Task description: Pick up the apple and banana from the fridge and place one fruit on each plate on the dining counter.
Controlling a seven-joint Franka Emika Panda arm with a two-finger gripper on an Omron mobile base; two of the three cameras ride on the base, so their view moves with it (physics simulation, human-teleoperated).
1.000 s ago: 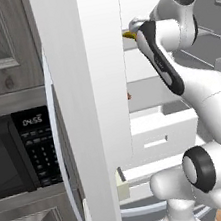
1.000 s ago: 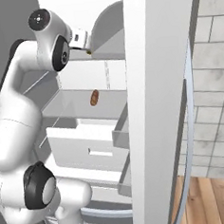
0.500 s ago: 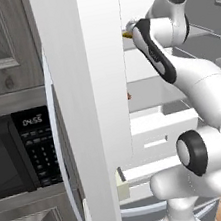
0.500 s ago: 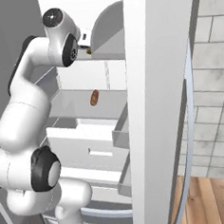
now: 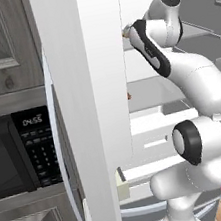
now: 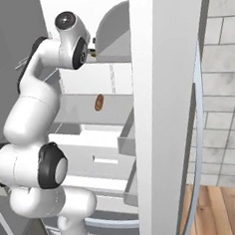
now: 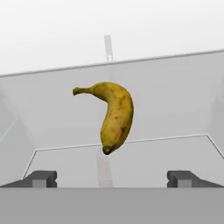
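From where I stand, the arm is stretched up into the open fridge (image 6: 114,114), its hand level with an upper shelf. Seen along the hand, the pincer (image 7: 112,178) shows two dark fingertips (image 7: 41,178) set wide apart with nothing between them, so it is empty and spread for a grasp.

Just beyond the tips, on the pale grey shelf (image 7: 175,118), lies the banana (image 7: 114,116). It is centred between the fingers but apart from them, its dark blossom end nearest the hand and its stem curling off to the left farther back. Behind it the shelf meets the white back wall.

One shelf lower, in the right base view, a small brown elongated roll (image 6: 99,102) lies by itself; it is no part of the job.

As I judge it, the task is about half done: no fruit is held, the banana is untouched, and the apple has already been taken out of the fridge. The hand seems lined up for the second pick, with one delivery left to do.
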